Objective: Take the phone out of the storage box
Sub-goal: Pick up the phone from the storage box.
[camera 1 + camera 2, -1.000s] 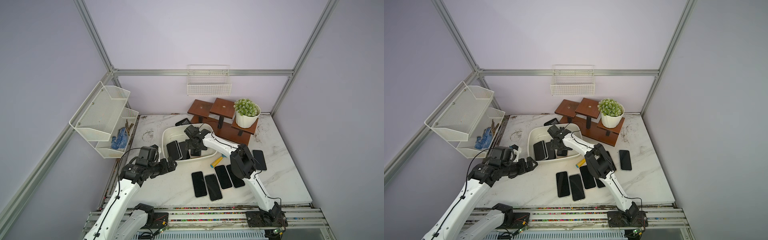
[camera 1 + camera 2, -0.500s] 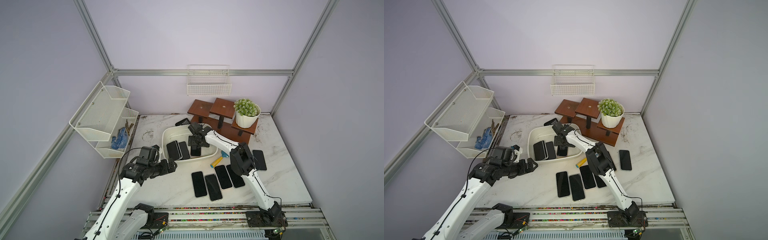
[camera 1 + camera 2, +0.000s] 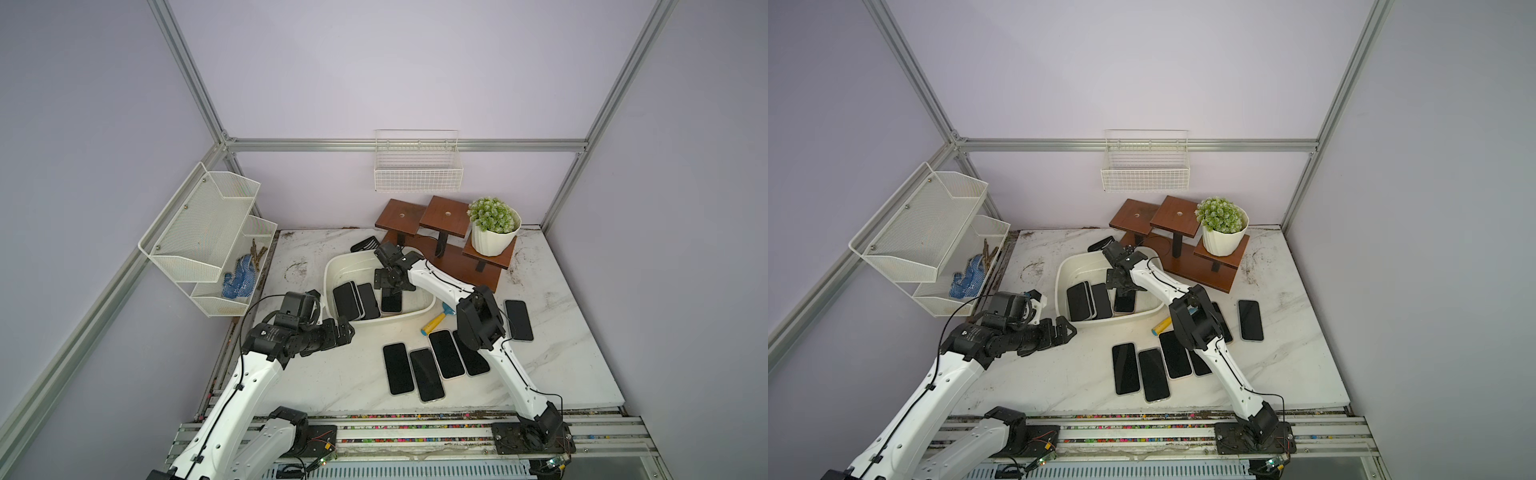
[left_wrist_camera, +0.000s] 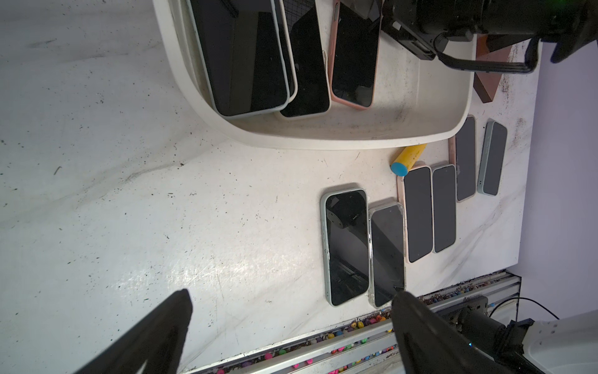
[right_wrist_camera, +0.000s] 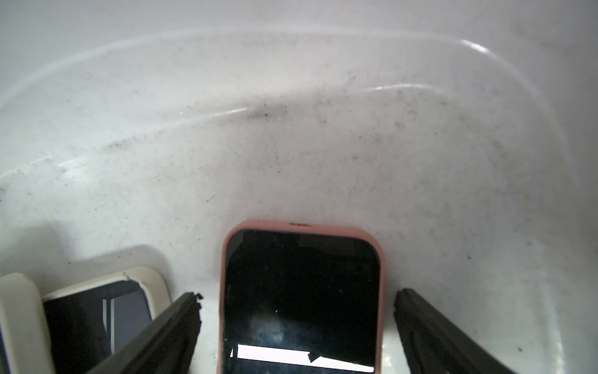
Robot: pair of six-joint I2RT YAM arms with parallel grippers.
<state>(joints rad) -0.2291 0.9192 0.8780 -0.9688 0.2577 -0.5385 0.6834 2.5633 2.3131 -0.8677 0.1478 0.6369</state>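
The right tool [image 5: 296, 299] is down inside the box [image 4: 323, 142] with its jaws spread wide and nothing held. In the right wrist view its two fingers stand either side of one end of the pink phone [image 5: 301, 278], with a strip of white box floor showing between each finger and the phone's edge, so they straddle it without touching. That phone lies flat, screen up, on the box floor, a little apart from the others. Beside it is a cream phone [image 4: 305, 64], then a larger phone [image 4: 239, 58] stacked on another, which makes four in the box as far as I can tell. The left tool [image 4: 291, 307] hangs wide open and empty over bare tabletop [image 4: 113, 210], near the box's corner and taking no part. Outside the box, six phones lie screen up on the tabletop. Four [image 3: 426, 374] form a rough row toward the front edge and two [image 3: 518, 320] lie further right, one partly under the right arm. A yellow handle [image 3: 434, 322] lies just beside the box rim. I judge the task well along but not finished: several phones are out, the pink one is lined up for a grasp, and closing, lifting and setting it down remain, with three more phones left after that.
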